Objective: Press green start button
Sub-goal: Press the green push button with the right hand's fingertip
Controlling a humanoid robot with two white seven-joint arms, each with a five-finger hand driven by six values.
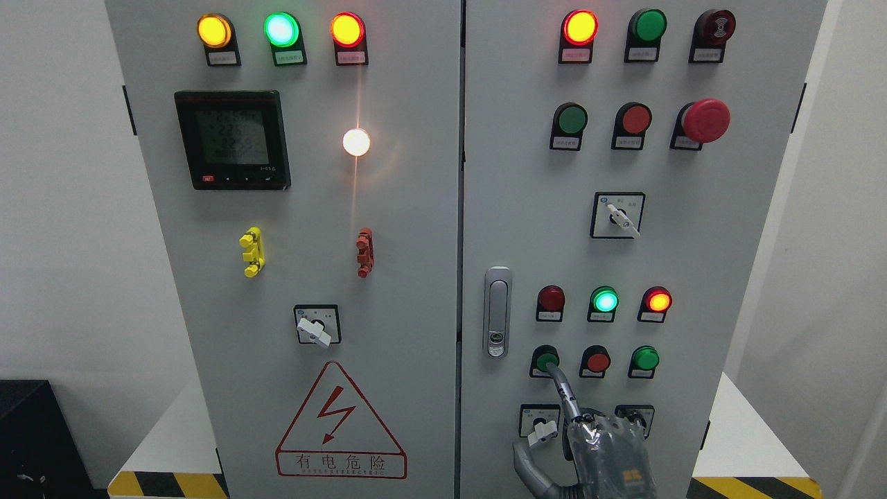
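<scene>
One right hand [610,443] reaches up from the bottom edge, one finger [563,388] straight and touching the green start button [546,360] low on the right door, other fingers curled, holding nothing. If the finger slips sideways, it could hit the red button [596,361] beside it.

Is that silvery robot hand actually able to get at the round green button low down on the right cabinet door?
Probably yes: the right hand has one extended finger already at the round green button, nothing between them.
</scene>
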